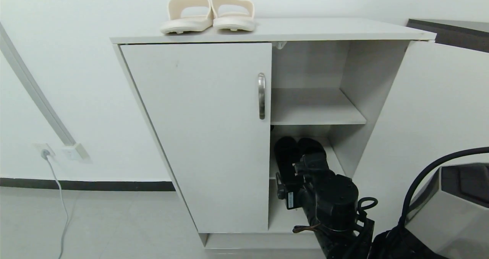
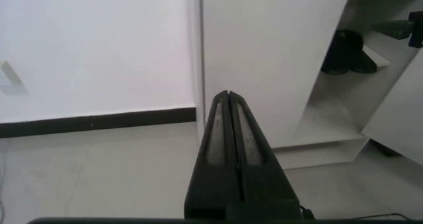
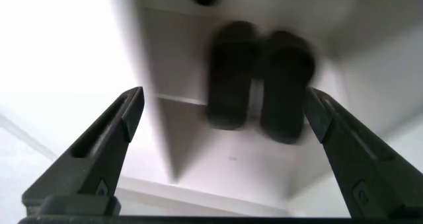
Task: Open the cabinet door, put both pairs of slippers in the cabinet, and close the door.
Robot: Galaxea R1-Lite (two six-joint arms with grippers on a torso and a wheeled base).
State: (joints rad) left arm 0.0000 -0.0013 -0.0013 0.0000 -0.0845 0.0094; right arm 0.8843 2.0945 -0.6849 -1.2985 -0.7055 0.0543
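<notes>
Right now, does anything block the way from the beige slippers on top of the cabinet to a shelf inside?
Nothing visible stands between the beige slippers and the upper shelf: the right door is open. The black slippers and the right gripper are lower down.

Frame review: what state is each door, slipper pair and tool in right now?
Right cabinet door: open.
Left cabinet door: shut.
Black slippers: inside, on a lower shelf, ungripped.
Beige slippers: on the cabinet top.
Left tool: shut, holding nothing.
Right tool: open, gripping nothing.
</notes>
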